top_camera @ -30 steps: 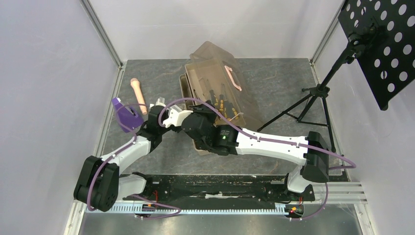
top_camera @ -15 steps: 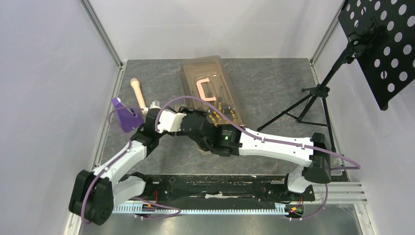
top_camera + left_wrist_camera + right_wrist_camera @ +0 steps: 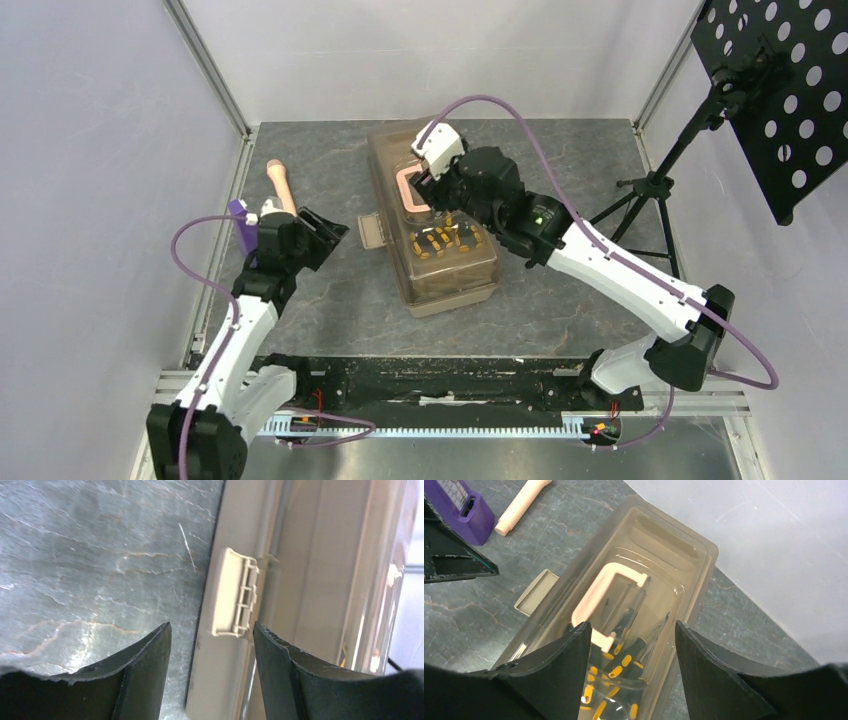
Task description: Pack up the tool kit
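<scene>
Overhead: the tan translucent toolbox (image 3: pixel 450 275) lies lid-shut mid-counter (image 3: pixel 330 310), long axis running away from your arm bases. Its pink handle (image 3: pixel 405 190) lies flat on the lid. A latch (image 3: pixel 372 230) juts from the box's left wall. A beige rod (image 3: pixel 282 188) and a purple block (image 3: pixel 238 213) sit well left of the box, the block partly hidden by your left arm. Only this view shows the tripod stand (image 3: pixel 650 190) and black perforated panel (image 3: pixel 780 90) on the right.

Right wrist only: orange-and-black screwdrivers (image 3: pixel 619 670) are visible through the lid, shafts running under the handle (image 3: pixel 606 605). The latch (image 3: pixel 536 592) lies out flat beside the box. Other tools inside cannot be made out.

Left wrist only: close on the latch (image 3: pixel 235 600), ribbed face showing, hinged to the box wall (image 3: pixel 310 580), with grey counter (image 3: pixel 100 555) to its left.

Left tool (image 3: pixel 211 630): jaws wide apart, gripping nothing. The latch sits framed in the gap beyond the tips, not touching them. Overhead, this tool (image 3: pixel 330 232) sits just left of the latch.

Right tool (image 3: pixel 631 625): jaws spread wide, gripping nothing, hovering above the handle with clear space between. Overhead, your right tool (image 3: pixel 432 183) is over the handle's right side.
</scene>
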{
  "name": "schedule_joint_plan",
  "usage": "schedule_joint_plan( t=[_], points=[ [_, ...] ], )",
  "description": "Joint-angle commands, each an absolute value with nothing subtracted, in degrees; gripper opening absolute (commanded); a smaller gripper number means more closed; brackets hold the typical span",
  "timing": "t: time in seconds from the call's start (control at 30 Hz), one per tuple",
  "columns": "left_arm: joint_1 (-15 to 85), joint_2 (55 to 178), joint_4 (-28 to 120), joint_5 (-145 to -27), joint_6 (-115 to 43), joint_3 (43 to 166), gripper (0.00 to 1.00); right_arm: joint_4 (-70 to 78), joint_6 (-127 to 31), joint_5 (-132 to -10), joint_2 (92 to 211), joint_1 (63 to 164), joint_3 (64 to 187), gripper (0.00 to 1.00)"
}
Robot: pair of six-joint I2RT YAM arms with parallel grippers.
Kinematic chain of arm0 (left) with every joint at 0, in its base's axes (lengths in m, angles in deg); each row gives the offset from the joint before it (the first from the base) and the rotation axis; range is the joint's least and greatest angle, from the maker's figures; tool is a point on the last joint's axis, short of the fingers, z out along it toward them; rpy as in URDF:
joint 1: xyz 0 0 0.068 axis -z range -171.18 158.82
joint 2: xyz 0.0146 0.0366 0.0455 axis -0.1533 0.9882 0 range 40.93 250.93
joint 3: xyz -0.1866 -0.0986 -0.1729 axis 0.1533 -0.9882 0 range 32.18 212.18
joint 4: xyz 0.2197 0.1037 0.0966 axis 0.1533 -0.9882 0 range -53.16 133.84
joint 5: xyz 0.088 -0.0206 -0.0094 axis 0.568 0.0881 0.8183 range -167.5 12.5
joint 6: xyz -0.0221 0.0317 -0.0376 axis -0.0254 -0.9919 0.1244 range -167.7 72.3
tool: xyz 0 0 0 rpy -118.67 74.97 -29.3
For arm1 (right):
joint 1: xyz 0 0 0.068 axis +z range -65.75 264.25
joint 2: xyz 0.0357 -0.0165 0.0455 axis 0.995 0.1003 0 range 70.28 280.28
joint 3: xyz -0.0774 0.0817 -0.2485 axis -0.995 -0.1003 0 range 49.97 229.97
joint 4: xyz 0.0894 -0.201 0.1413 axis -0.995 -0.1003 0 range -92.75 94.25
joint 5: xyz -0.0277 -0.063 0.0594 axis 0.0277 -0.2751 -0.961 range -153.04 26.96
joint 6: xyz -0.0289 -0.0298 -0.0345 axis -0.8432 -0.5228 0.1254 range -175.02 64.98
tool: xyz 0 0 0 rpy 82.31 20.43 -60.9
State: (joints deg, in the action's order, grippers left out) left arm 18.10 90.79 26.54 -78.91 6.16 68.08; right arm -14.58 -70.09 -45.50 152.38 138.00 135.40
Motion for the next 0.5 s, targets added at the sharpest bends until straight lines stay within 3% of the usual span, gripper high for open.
schedule_joint_plan(
  t=[0.0,0.13,0.27,0.47],
  points=[
    [12.0,95.2,32.5,-91.1,5.8,68.5,0.68,-12.1,-63.0,-55.4,152.6,132.7,133.7,0.65],
    [11.5,101.3,38.9,-96.8,7.6,70.2,0.73,-9.3,-59.3,-58.8,153.4,127.7,131.5,0.71],
    [11.5,106.9,43.6,-98.4,9.3,70.8,0.85,-7.4,-57.6,-60.1,154.4,124.9,128.7,0.72],
    [11.5,112.6,54.2,-99.3,13.0,68.8,0.84,-3.6,-57.1,-57.5,152.7,123.1,122.0,0.73]
  ],
)
